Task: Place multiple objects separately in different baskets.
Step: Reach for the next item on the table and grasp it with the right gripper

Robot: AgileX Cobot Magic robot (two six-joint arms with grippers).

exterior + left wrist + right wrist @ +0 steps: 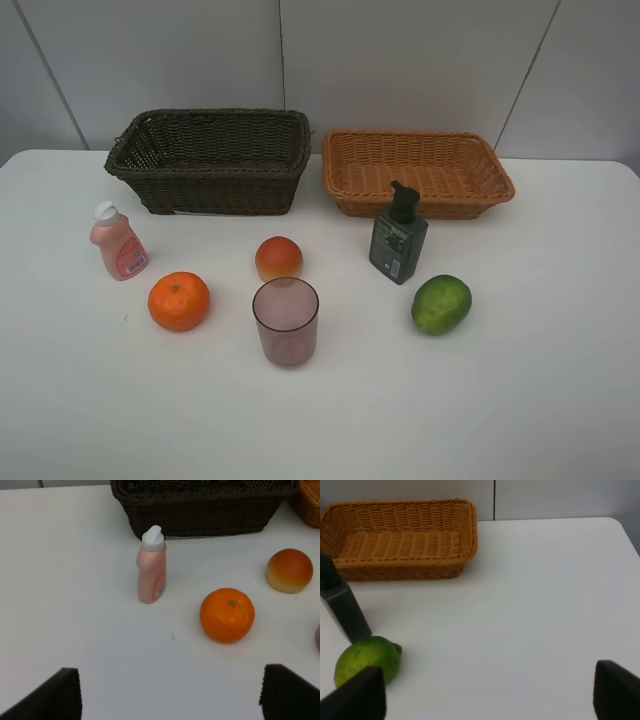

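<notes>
Woven pair — dark brown basket point(215, 190), orange-tan basket point(460, 207); pink bottle point(118, 243); grey pump bottle point(398, 245); green fruit point(441, 303); white table point(560, 400).

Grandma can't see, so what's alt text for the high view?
Six things sit on a white table before a dark brown woven basket and an orange-tan woven basket: pink white-capped bottle, orange, red-orange fruit, translucent purplish cup, dark grey pump bottle, green fruit.
</notes>
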